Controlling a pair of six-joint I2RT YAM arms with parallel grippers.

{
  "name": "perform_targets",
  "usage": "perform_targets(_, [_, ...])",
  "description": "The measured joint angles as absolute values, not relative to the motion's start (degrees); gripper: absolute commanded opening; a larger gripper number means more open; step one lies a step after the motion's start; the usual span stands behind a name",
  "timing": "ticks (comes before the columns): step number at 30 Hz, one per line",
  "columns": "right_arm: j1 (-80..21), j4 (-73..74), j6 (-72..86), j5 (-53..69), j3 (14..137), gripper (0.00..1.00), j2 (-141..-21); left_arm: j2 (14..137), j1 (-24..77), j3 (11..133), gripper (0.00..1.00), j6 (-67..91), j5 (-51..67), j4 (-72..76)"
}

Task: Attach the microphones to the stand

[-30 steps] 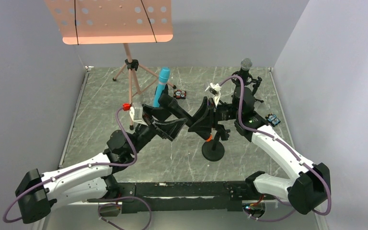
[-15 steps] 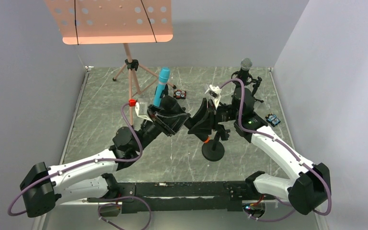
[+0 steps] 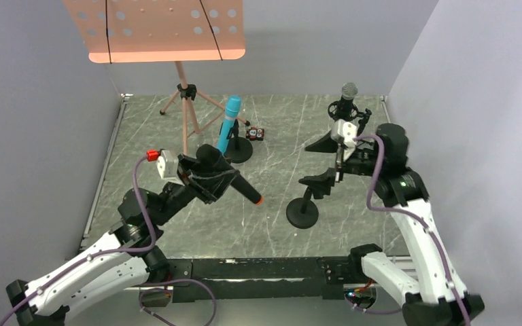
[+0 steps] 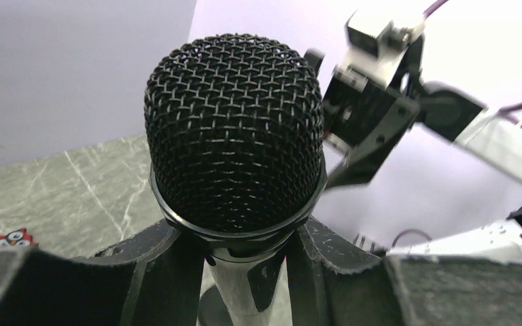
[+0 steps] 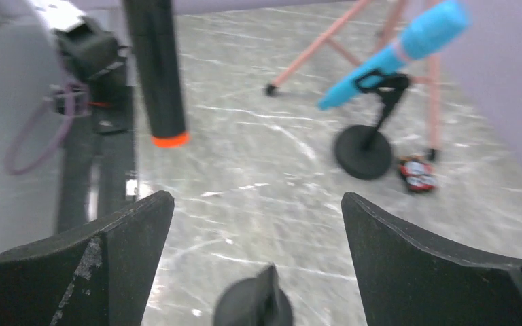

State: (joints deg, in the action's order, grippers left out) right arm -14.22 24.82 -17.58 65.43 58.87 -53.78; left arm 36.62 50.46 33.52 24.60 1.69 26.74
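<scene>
Microphone with orange end [image 3: 245,191] sits clamped between left jaws; right jaws spread wide near stand [image 3: 302,214].

The grey, marble-veined table [image 3: 143,136] carries a round black stand base [image 3: 302,213] below the gap between the right gripper's [image 5: 255,204] spread jaws. Ahead of them and to their left sits a second round base [image 5: 362,152]. A small red owl-printed block [image 5: 416,174] lies just beside it, and pink tripod legs [image 5: 316,47] stand farther ahead.
</scene>
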Motion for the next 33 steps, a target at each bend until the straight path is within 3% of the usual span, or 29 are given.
perform_targets(8, [-4.89,35.22,-26.55,56.38,57.34,0.99,-43.33,26.30,50.41,34.57,0.00,18.26,6.70,3.20])
perform_targets(12, [-4.51,40.12,-28.75,53.28,52.51,0.96,-42.37,24.18,50.41,33.69,0.00,17.34,8.54,0.49])
perform_targets(21, [-4.78,43.31,-31.62,53.15,51.18,0.70,-47.00,24.16,50.41,31.33,0.00,17.02,11.68,-2.04])
perform_targets(28, [-9.65,43.66,-32.97,52.36,51.18,0.62,-50.68,23.57,50.41,30.37,0.00,17.23,12.27,-1.93])
perform_targets(33, [-14.20,43.51,-33.47,50.11,51.57,0.45,-51.35,22.61,50.41,29.43,0.00,17.26,12.38,-2.02])
